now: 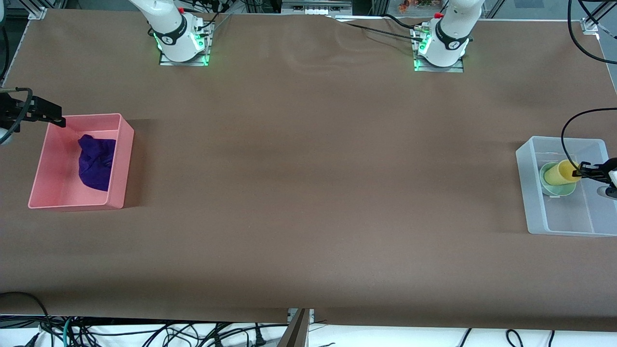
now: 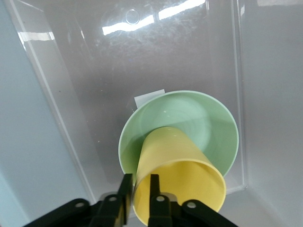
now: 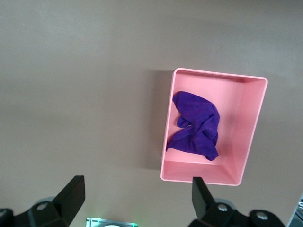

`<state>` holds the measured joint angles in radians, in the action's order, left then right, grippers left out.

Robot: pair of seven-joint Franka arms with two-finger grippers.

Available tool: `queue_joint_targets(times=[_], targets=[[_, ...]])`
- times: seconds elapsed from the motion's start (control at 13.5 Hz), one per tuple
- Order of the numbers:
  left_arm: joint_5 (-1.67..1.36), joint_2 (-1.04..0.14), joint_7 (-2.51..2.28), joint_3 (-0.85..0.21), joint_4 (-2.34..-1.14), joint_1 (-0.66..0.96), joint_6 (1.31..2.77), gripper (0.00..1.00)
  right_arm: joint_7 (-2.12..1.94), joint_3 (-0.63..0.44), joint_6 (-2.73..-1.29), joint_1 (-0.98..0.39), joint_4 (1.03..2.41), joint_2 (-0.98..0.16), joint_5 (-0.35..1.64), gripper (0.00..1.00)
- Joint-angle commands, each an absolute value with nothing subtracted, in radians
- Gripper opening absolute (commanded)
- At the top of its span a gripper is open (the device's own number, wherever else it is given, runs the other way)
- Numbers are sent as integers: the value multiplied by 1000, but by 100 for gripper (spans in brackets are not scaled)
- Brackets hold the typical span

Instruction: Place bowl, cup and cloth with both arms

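The pale green bowl (image 1: 559, 190) stands in a clear plastic bin (image 1: 532, 202) at the left arm's end of the table. The yellow cup (image 1: 559, 174) leans tilted with its base in the bowl. My left gripper (image 1: 579, 171) is slightly open and opening at the cup's rim. In the left wrist view one of the fingers (image 2: 125, 194) is outside the cup (image 2: 180, 161) and one is inside, over the bowl (image 2: 215, 125). The purple cloth (image 1: 96, 161) lies crumpled in a pink bin (image 1: 120, 159). My right gripper (image 1: 59, 119) is open and empty, up in the air by that bin's corner.
The right wrist view shows the pink bin (image 3: 248, 118) with the cloth (image 3: 199, 125) from high above, the gripper (image 3: 137, 191) over bare brown table beside it. The clear bin's wall (image 2: 61, 109) surrounds the bowl. Cables hang along the table's edge nearest the front camera.
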<state>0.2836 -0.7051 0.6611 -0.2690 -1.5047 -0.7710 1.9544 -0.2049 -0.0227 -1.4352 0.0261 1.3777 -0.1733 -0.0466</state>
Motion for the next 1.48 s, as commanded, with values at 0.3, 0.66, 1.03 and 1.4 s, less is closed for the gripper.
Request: queue_joint_targets(times=[0.3,0.66,1.03,1.4], targets=[[307,-510,629,-350,-1508,-678,1815,100,-195,-21,-1434,34,1384,-163,-26,100],[295,-399,363,-495,-1448,-543,1611,100,-195,-21,-1433,34,1384,-163,-25,100],[212,-304,296,-579,-1434,-490,1526,100,-195,-21,-1433,35,1384,-163,-25,100],[31,-33,154,-174,-1711,-100,1648,100,-195,-23,-1431,35,1382,-163,-23,100]])
